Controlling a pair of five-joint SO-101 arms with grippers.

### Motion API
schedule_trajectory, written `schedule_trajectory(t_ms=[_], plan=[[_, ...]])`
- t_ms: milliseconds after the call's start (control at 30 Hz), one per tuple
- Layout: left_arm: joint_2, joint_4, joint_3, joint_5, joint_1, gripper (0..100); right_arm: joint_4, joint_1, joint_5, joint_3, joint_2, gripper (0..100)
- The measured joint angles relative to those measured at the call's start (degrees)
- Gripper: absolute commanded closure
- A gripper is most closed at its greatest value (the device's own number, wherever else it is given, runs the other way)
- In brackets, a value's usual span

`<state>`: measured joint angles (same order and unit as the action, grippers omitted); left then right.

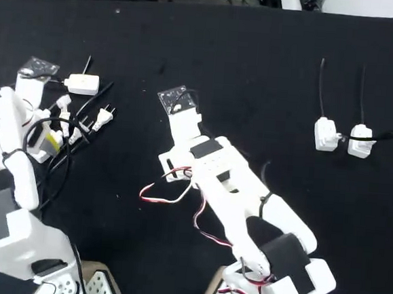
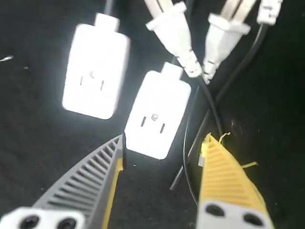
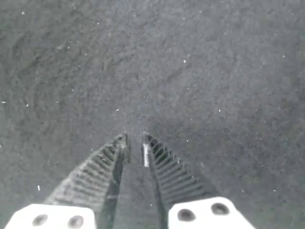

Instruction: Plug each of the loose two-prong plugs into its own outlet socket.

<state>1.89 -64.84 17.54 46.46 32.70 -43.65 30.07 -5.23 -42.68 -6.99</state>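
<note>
— Well, how do we stand on the left?
— Our left gripper (image 2: 162, 143) is spread wide and holds nothing. Its fingertips sit either side of the end of a socket (image 2: 157, 112), which lies face up near the table's (image 1: 258, 50) left edge. We cannot tell whether they touch it.
— And around it?
— A second socket (image 2: 97, 71) lies just beside the first. A plug (image 2: 174, 36) and a second plug (image 2: 224, 40) lie loose, prongs pointing away from the sockets, with black cords (image 2: 212, 107) crossing beside them.
— Any writing?
— We make out slots and a small round mark on the faces; anything finer is too blurred to read.
— And the right?
— Our right gripper (image 3: 135, 143) hangs over bare table near the middle, fingers nearly together, nothing between them. Two corded white blocks (image 1: 325, 135) (image 1: 360, 141) sit together near the right edge.
</note>
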Motion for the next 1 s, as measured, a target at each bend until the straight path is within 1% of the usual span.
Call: schedule_trajectory(t_ms=[267,467,733,900,1000], plan=[[7.1,1.3,-2.5,2.3,0.4,74,0.0,0.0,0.0,0.0,0.0,95.9],[10.0,1.3,-6.9,2.3,1.7,74,0.0,0.0,0.0,0.0,0.0,95.9],[14.3,1.3,-12.4,2.3,5.0,74,0.0,0.0,0.0,0.0,0.0,95.9],[17.3,1.3,-13.8,2.3,5.3,74,0.0,0.0,0.0,0.0,0.0,95.9],[17.4,1.3,-13.8,2.3,5.3,79,0.0,0.0,0.0,0.0,0.0,95.9]])
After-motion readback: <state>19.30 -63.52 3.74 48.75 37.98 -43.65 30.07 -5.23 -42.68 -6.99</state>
